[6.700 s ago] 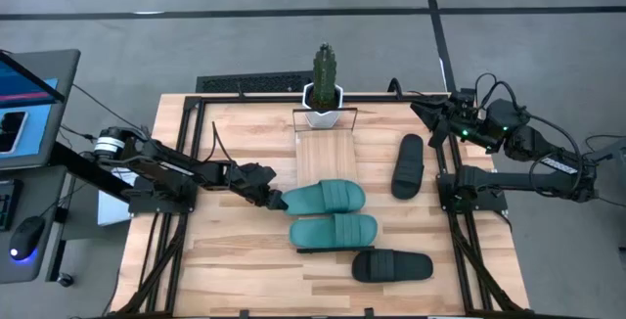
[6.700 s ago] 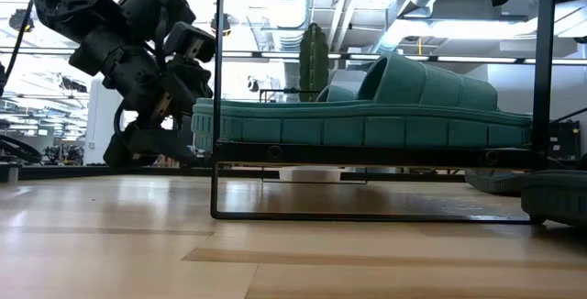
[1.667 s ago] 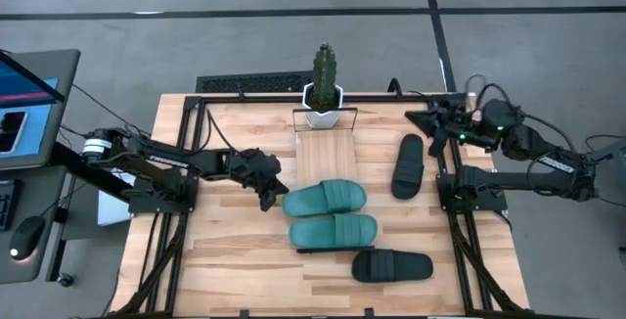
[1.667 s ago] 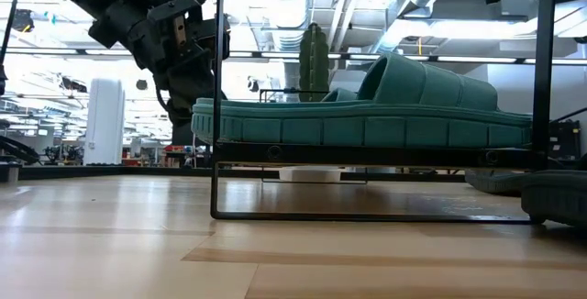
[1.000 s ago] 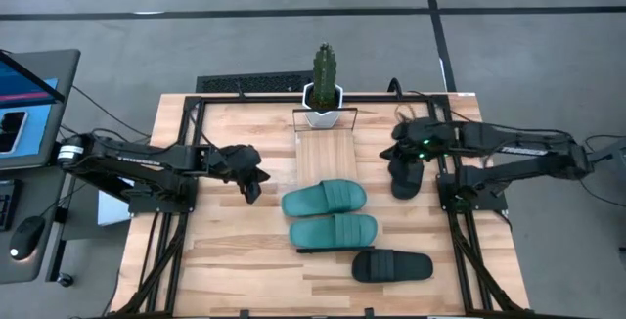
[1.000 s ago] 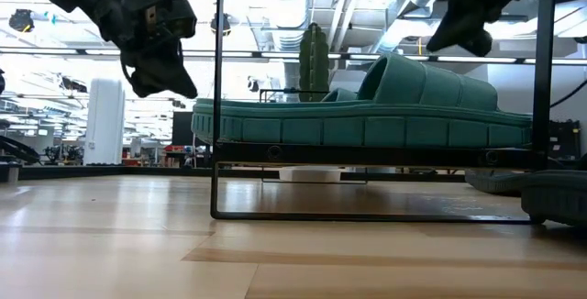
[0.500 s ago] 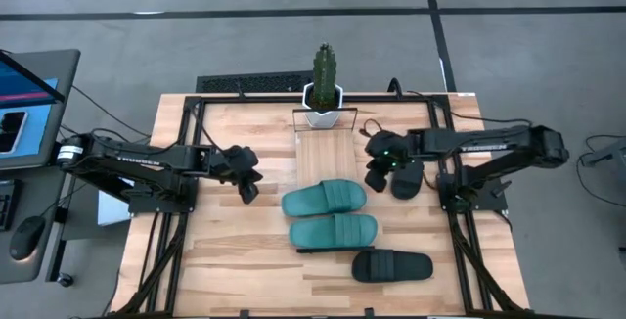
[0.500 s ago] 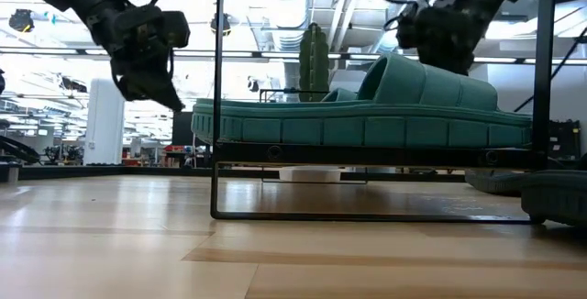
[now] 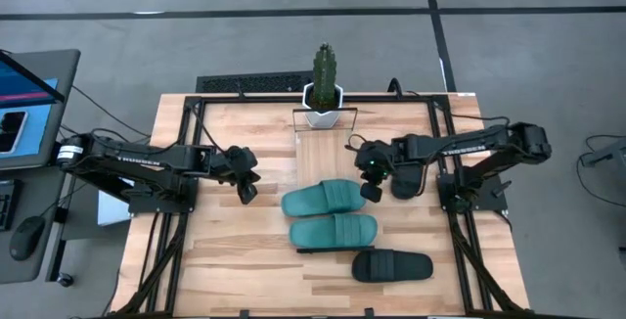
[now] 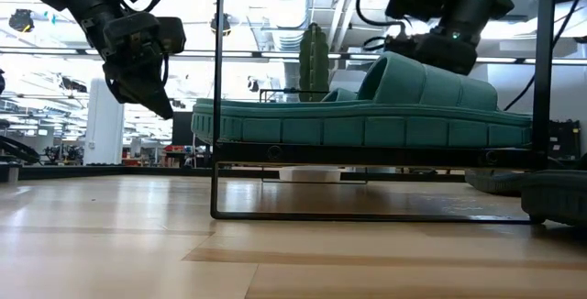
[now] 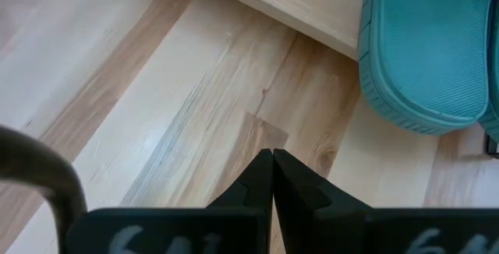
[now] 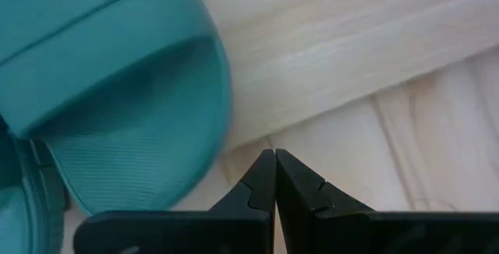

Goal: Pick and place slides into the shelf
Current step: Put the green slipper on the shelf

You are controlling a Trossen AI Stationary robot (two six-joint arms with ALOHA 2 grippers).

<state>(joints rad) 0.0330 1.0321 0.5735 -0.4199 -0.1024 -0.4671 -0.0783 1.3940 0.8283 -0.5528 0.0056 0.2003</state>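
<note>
Two teal slides are lying side by side on the shelf (image 9: 328,153), a narrow light-wood plank running from the cactus pot (image 9: 323,99) toward the near edge of the bench (image 9: 235,250): the far teal slide (image 9: 324,198) and the near teal slide (image 9: 334,230). One black slide (image 9: 391,265) is sitting on the bench just near and right of them, and another black slide (image 9: 409,174) is lying to the right, partly hidden behind the right arm. The left pincer (image 9: 246,193) is hovering clenched and empty to the left of the far teal slide, apart from it. The right pincer (image 9: 371,193) is hanging clenched, grasping nothing, just beside that slide's right end.
</note>
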